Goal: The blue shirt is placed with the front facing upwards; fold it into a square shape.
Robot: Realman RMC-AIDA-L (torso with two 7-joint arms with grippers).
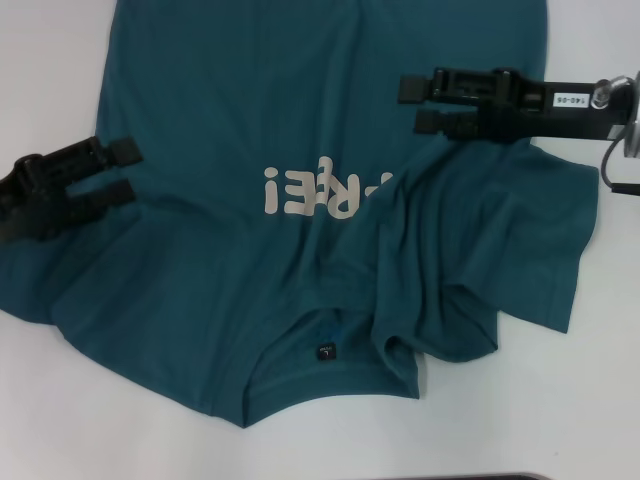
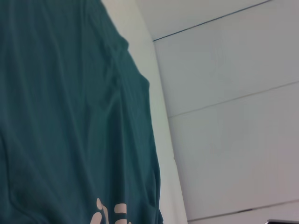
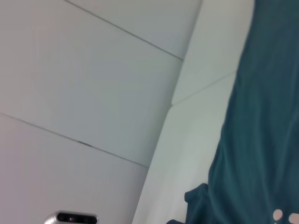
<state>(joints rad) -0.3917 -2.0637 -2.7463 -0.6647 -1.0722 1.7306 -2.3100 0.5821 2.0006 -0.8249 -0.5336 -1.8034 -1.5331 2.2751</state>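
Observation:
The blue shirt (image 1: 230, 120) lies front up on the white table (image 1: 60, 400). Its cream letters (image 1: 300, 190) read upside down and its black neck label (image 1: 326, 352) is near the front edge. The sleeve side on the right (image 1: 480, 260) is folded in over the chest and covers the end of the letters. My left gripper (image 1: 125, 170) is open and empty over the shirt's left edge. My right gripper (image 1: 415, 105) is open and empty above the folded right side. The shirt also shows in the left wrist view (image 2: 70, 116) and the right wrist view (image 3: 261, 140).
Bare white table shows at the front (image 1: 520, 420) and at the left of the shirt. The wrist views show the table's edge (image 2: 156, 93) and a pale tiled wall (image 3: 93, 93) beyond it.

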